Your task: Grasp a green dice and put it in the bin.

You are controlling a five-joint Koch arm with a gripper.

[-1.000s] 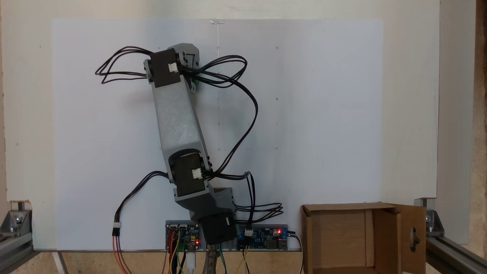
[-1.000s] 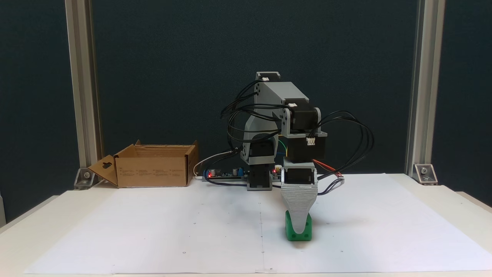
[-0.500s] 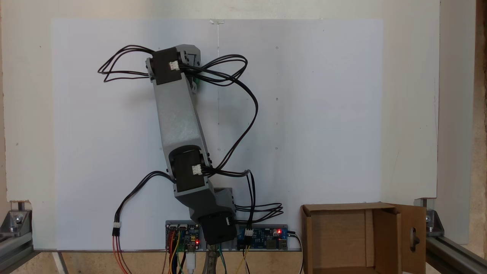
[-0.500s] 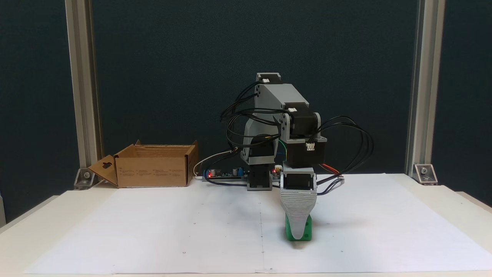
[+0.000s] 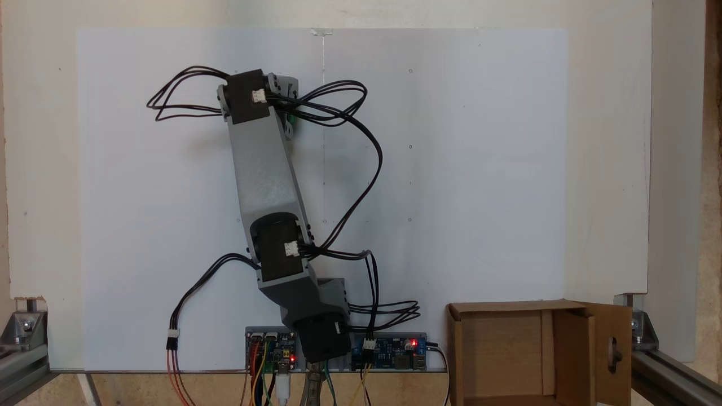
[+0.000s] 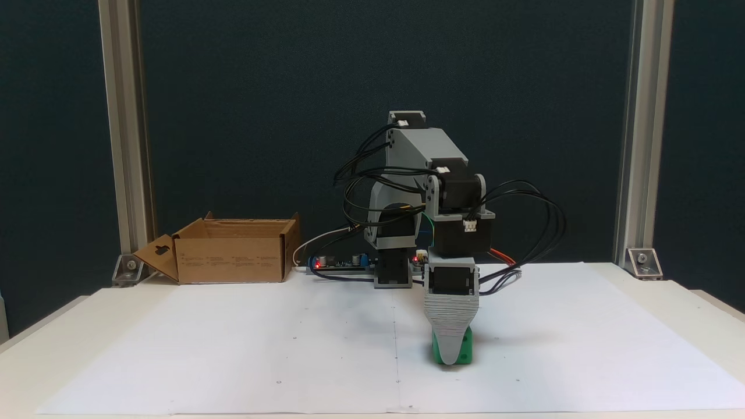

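The green dice [image 6: 463, 351] rests on the white paper, right of the centre line in a fixed view. My gripper [image 6: 449, 359] points straight down over it; the grey front jaw covers the middle of the dice and its tip reaches almost to the paper. The other jaw lies behind it, hidden, so open or shut is unclear. From above, just a green sliver of the dice [image 5: 293, 120] peeks out beside the wrist. The bin [image 6: 231, 256], a brown cardboard box with a slotted flap, stands at the back left; from above the bin [image 5: 507, 308] sits at the lower right.
Circuit boards with red lights [image 6: 337, 265] lie by the arm's base [image 6: 396, 273]. Black cables [image 6: 541, 221] loop out beside the wrist. Aluminium posts [image 6: 125, 145] [image 6: 635, 145] stand at the table's back corners. White paper [image 6: 233, 349] covers the table.
The arm has sunk a little. The gripper has come lower over the dice, its front jaw now covering more of it. The dice has stayed in place.
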